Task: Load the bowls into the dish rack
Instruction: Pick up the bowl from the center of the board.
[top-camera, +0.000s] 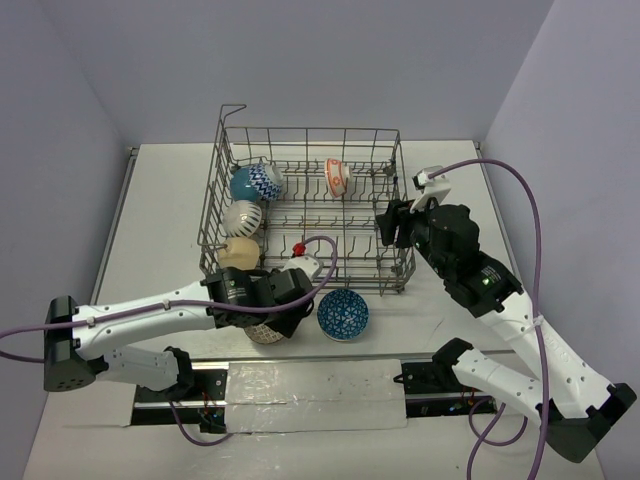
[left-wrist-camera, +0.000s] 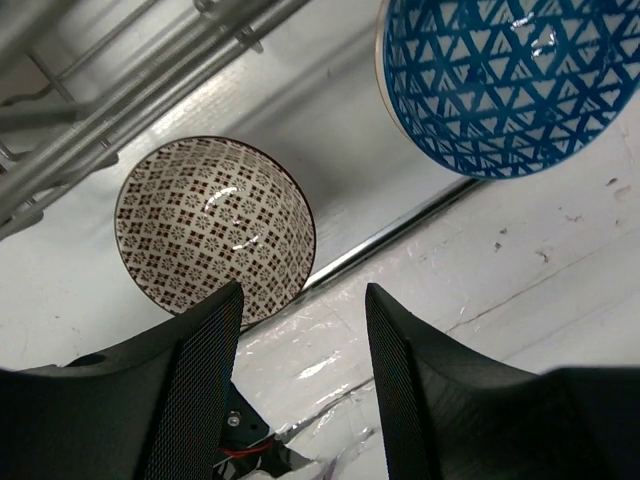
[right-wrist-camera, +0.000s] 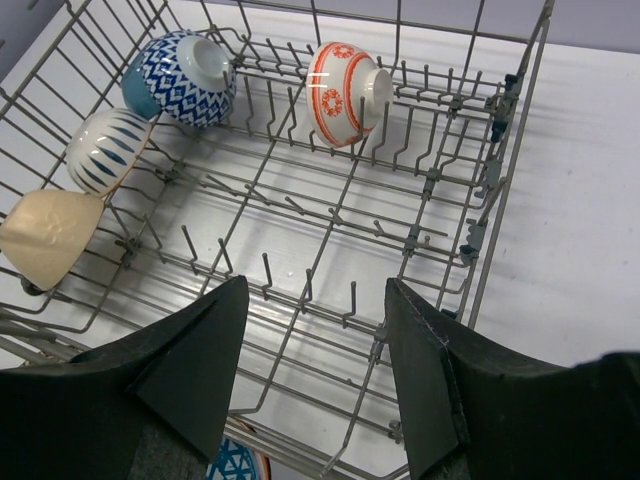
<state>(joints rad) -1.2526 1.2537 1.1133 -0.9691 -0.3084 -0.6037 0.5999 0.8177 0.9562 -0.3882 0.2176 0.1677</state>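
White table (top-camera: 165, 220) between plain lilac-grey walls (top-camera: 350, 60); the dish rack (top-camera: 310, 205) sits mid-table, five bowls (right-wrist-camera: 345, 78) inside; a brown-patterned bowl (left-wrist-camera: 215, 225) and a blue bowl (left-wrist-camera: 500, 80) lie just near of it; left gripper (left-wrist-camera: 303, 300) and right gripper (right-wrist-camera: 315, 290) both gape empty.

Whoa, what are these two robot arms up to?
They are loading bowls into the dish rack. Five bowls, among them an orange-and-white one, already sit inside. The left gripper, open, hangs over a brown-patterned bowl on the table, with a blue triangle-patterned bowl beside it, also outside the rack. The right gripper, open, hovers above the rack.
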